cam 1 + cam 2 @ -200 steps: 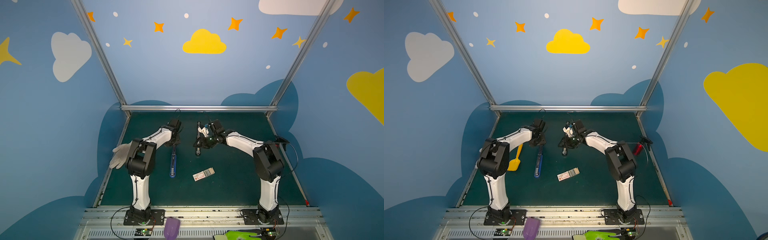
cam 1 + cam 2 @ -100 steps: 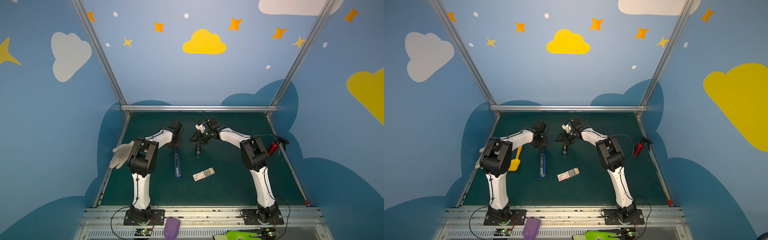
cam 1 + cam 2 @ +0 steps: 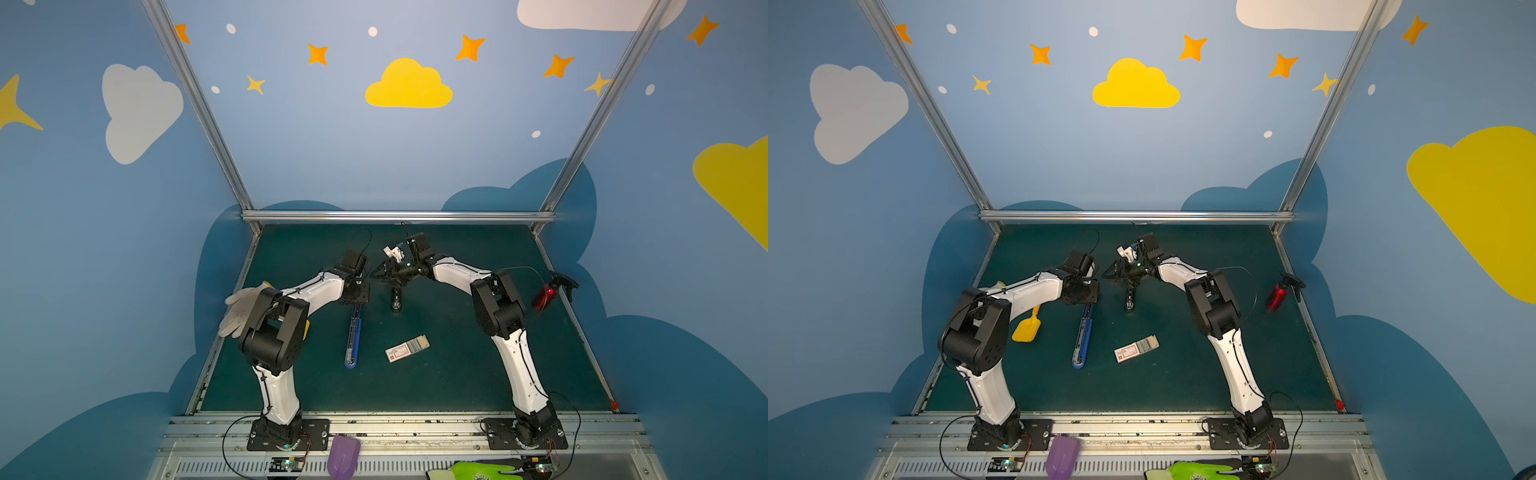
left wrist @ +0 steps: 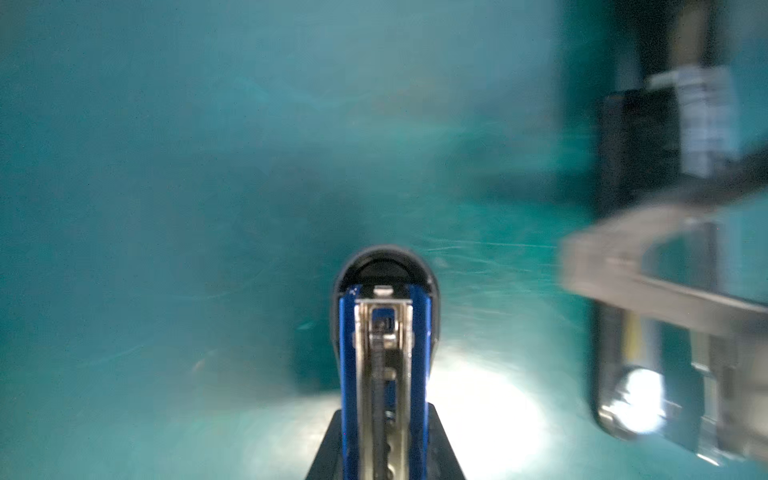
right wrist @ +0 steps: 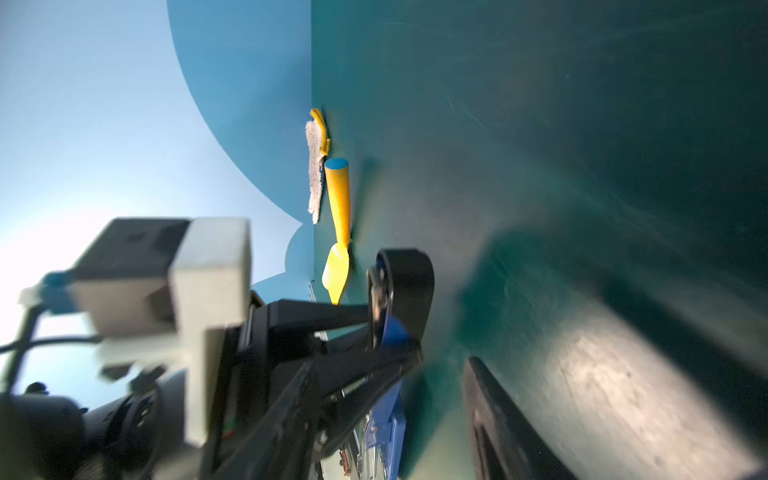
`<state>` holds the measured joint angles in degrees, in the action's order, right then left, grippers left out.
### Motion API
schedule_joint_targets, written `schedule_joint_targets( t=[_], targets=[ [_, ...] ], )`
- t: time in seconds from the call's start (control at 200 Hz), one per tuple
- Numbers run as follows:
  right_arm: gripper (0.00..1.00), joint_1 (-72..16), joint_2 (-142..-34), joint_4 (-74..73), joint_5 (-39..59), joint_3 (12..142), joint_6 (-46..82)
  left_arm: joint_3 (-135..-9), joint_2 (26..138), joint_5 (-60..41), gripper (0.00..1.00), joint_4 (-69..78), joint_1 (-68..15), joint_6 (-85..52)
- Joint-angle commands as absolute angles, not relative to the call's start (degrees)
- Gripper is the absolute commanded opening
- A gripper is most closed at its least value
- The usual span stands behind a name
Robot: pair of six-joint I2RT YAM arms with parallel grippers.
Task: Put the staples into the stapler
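Note:
The stapler lies opened on the green mat. Its long blue part (image 3: 352, 340) with a metal channel (image 4: 384, 374) points toward the front. My left gripper (image 3: 356, 296) (image 4: 384, 419) is shut on the far end of that blue part. A black bar-like piece (image 3: 395, 298) lies just right of it. My right gripper (image 3: 388, 275) (image 5: 440, 365) hovers over that piece's far end, open, with nothing in it. The staples (image 3: 417, 344) show as grey rows in a half-slid white box (image 3: 1128, 352) with a red mark, in front of both grippers.
A yellow scoop (image 3: 1027, 328) and a white glove (image 3: 241, 303) lie by the left wall. A red spray bottle (image 3: 544, 297) rests at the right edge. A purple scoop (image 3: 343, 457) and a green glove (image 3: 478, 471) sit on the front rail.
My left gripper has closed on the blue stapler part, which slid slightly toward the front. My right gripper has opened wider above the black piece, and its elbow has swung left.

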<state>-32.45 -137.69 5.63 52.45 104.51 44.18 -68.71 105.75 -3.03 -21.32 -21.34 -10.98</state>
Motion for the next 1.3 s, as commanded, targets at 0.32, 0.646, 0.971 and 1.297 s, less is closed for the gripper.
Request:
schedule_joint_targets(
  t=[0.32,0.646,0.971,1.297],
  targets=[
    [0.56,-32.4,-140.8,-6.4,57.0,105.0,53.4,-67.2,101.2,-6.4,0.04,-17.4,-22.9,-8.1],
    [0.53,-32.9,-141.9,-11.3,58.9,102.5,56.8,-66.8,98.8,-6.1,0.04,-15.9,-23.3,-8.6],
    [0.47,-34.1,-142.5,-15.6,62.2,102.7,59.8,-68.0,99.6,-5.6,0.04,-15.9,-23.5,-8.3],
    [0.26,-34.1,-143.1,-15.6,63.2,103.0,59.9,-68.7,99.8,-4.0,0.04,-15.6,-23.6,-8.4]
  ],
)
